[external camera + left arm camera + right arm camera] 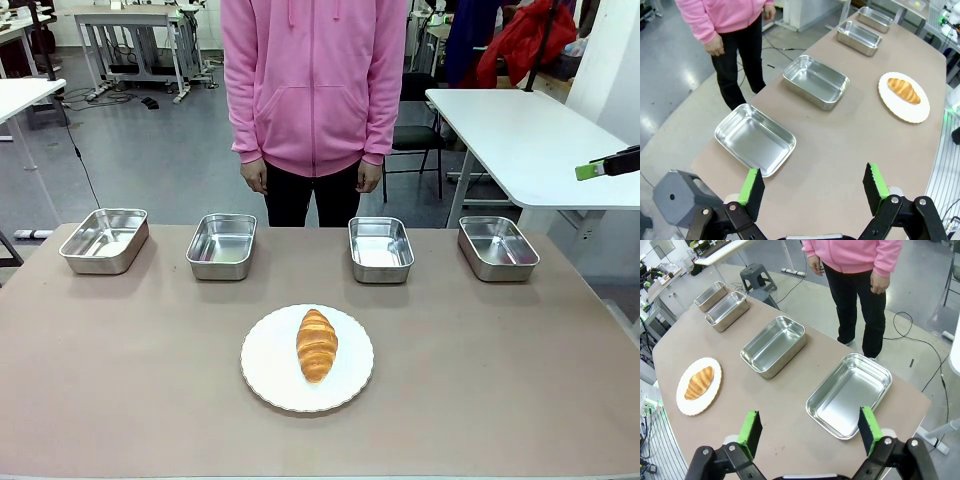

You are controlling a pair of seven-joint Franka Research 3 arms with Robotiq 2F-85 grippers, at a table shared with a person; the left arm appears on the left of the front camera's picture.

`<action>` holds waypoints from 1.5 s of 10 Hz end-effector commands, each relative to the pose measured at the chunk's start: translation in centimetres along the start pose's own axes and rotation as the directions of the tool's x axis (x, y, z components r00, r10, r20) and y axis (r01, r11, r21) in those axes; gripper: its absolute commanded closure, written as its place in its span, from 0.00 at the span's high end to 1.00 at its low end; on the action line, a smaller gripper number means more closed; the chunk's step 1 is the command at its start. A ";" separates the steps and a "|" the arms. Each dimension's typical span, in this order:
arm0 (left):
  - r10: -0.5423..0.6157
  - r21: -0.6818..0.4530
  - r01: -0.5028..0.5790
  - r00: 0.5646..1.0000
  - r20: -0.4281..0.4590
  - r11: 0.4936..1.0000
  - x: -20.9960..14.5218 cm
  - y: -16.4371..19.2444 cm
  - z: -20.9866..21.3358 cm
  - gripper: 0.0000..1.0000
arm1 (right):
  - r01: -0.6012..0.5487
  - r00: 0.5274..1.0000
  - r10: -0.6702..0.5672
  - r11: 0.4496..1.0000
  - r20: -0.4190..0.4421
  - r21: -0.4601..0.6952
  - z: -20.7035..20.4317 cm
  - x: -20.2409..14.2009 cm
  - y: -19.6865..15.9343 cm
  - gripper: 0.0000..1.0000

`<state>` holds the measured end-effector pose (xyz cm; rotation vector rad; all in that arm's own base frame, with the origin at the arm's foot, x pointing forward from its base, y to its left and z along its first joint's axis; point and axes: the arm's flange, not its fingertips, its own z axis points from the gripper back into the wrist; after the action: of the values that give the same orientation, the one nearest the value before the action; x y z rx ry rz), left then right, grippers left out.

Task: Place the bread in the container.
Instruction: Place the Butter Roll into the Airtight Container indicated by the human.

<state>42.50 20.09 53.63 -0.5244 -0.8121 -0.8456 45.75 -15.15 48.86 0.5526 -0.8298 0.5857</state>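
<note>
The bread [316,344], a golden-brown croissant, lies on a round white plate [262,385] at the middle front of the table. Several alike steel pans stand empty in a row behind it [104,240] [222,245] [381,248] [497,247]; which one is the container I cannot tell. My left gripper [813,190] hangs open and empty above the table's left end, near the leftmost pan [755,140], far from the bread [903,90]. Open and empty too, my right gripper [809,431] hovers over the right end by the rightmost pan [850,395]; its tip [590,170] shows high at the right edge.
A person in a pink hoodie stands at the far side, hands [255,177] hanging down, away from the table. A white table [530,140] stands behind on the right. A grey stool [758,277] sits past the far table edge.
</note>
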 end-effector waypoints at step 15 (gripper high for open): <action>-0.009 -0.003 0.009 1.000 0.003 1.000 0.1 -0.1 0.2 1.00 | -0.001 1.000 0.001 1.000 0.002 -0.002 0.1 0.1 0.0 1.00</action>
<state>42.50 20.09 53.63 -0.5244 -0.8121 -0.8456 45.75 -15.15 48.86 0.5526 -0.8298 0.5857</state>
